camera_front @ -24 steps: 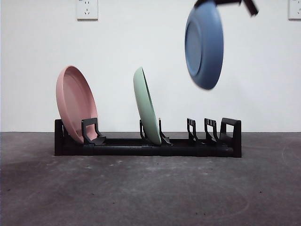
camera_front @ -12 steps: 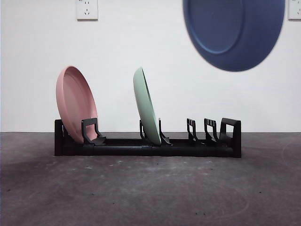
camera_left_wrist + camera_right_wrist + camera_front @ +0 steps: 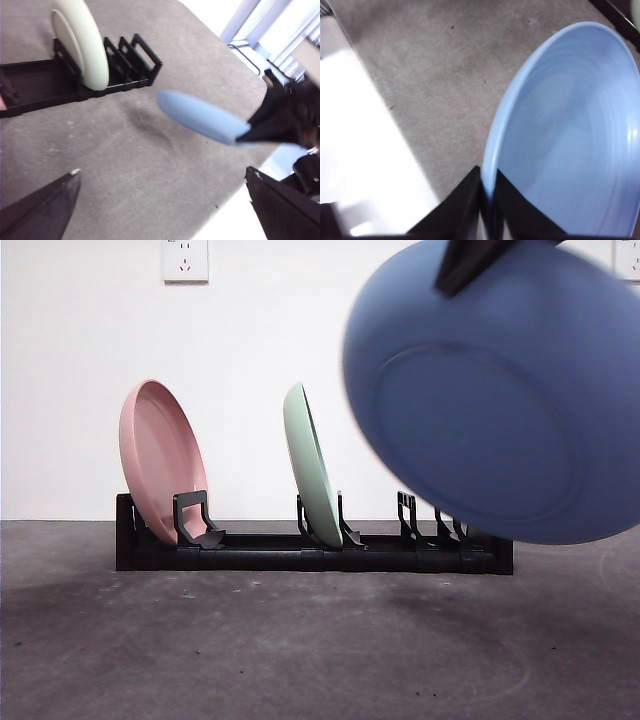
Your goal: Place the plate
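My right gripper (image 3: 489,200) is shut on the rim of the blue plate (image 3: 570,140). In the front view the blue plate (image 3: 500,400) hangs near and large at the right, its underside facing the camera, held from above by the right gripper (image 3: 470,260). It hides the right end of the black rack (image 3: 300,555). The left wrist view shows the blue plate (image 3: 200,117) in the air, in front of the rack (image 3: 40,85) and apart from it. My left gripper (image 3: 165,200) is open and empty.
A pink plate (image 3: 160,460) stands at the rack's left end and a green plate (image 3: 312,465) in its middle. Bare slot posts (image 3: 407,515) stand to the right of the green plate. The table's edge (image 3: 240,200) lies near the blue plate.
The blue plate has come down and toward the front camera, looking much larger. It has turned to face the camera more fully and now covers the rack's right end.
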Robot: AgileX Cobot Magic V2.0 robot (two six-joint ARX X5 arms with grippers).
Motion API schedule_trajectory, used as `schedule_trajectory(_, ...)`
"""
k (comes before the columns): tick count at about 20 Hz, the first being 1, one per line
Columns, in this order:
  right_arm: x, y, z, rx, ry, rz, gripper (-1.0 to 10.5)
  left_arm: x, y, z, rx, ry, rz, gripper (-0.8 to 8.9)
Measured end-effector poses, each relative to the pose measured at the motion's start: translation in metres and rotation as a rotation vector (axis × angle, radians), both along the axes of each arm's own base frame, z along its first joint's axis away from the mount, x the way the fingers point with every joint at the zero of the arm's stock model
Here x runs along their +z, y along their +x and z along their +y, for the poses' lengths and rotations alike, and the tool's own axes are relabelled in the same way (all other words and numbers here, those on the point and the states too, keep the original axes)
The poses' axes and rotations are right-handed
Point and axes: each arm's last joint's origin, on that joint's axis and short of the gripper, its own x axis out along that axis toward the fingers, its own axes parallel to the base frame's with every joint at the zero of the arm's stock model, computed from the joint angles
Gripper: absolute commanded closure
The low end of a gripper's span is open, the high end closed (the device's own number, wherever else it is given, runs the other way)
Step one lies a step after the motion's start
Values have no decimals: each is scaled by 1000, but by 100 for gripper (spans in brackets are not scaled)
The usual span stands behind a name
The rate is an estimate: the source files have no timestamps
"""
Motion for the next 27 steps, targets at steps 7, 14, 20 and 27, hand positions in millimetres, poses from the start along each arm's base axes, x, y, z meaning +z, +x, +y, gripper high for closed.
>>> schedule_trajectory(7, -35, -13, 54, -9, -195, -148, 933, 0, 1, 0, 2, 1, 2, 284)
schedule_trajectory(14, -90, -23, 100, 28, -404, -196, 933, 0, 1, 0, 2, 1, 2, 284)
schedule_trajectory(20, -119, -21, 116, -15, -470, -208, 933, 0, 1, 0, 2, 1, 2, 284)
schedule_trajectory(27, -124, -22, 121, -13, -465, -215, 768, 0, 1, 0, 2, 1, 2, 284)
